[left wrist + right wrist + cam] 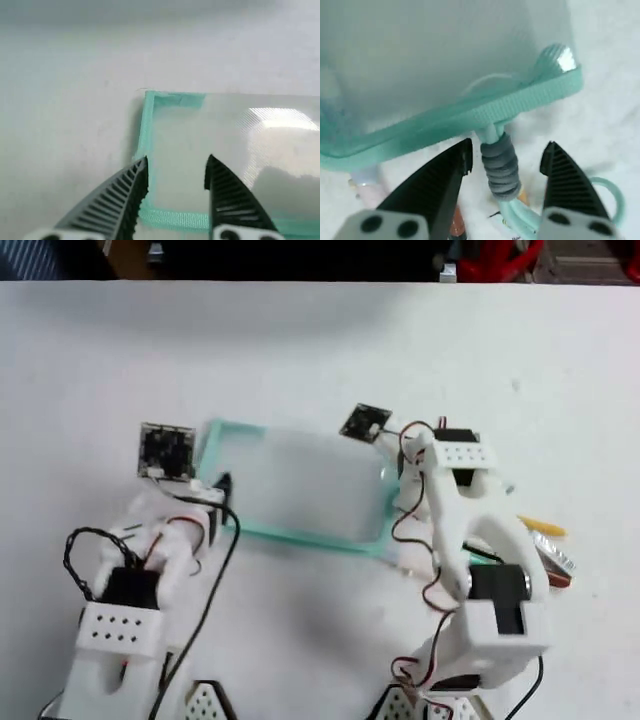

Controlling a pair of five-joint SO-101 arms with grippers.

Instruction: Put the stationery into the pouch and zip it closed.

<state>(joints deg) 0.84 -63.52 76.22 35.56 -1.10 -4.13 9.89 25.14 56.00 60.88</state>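
On the white table, high view: the pouch (pixel 300 485) lies flat at mid-table. It is a rounded rectangle of frosted translucent plastic edged with mint tape (pixel 300 533).
Left arm, high view: the white left arm (pixel 150 560) stands at the near left, angled toward the pouch. The left gripper (pixel 222 484) is at the pouch's near left corner.
Right arm, high view: the white right arm (pixel 475 530) is bent over the pouch's right end.
Stationery, high view: a yellow pen (pixel 541 528) and a red-and-silver item (pixel 553 565) lie on the table (pixel 300 350) just right of the right arm, outside the pouch.
Left gripper, left wrist view: the left gripper (pixel 176 167) is spread and holds nothing. Its black fingers (pixel 125 195) are pointed, with ribbed inner faces. One tip is at the side tape, the other over the clear panel.
Pouch corner, left wrist view: the tape is woven and matte. The panel of the pouch (pixel 225 140) is glossy, with a bright reflection.
Right gripper, right wrist view: the right gripper (pixel 509 150) is spread, one tip on either side of the zip pull (pixel 500 167), with a gap on both sides.
Zip pull, right wrist view: a grey ribbed cylinder hanging from the taped edge of the pouch (pixel 420 65), leading to a mint cord loop (pixel 615 195).
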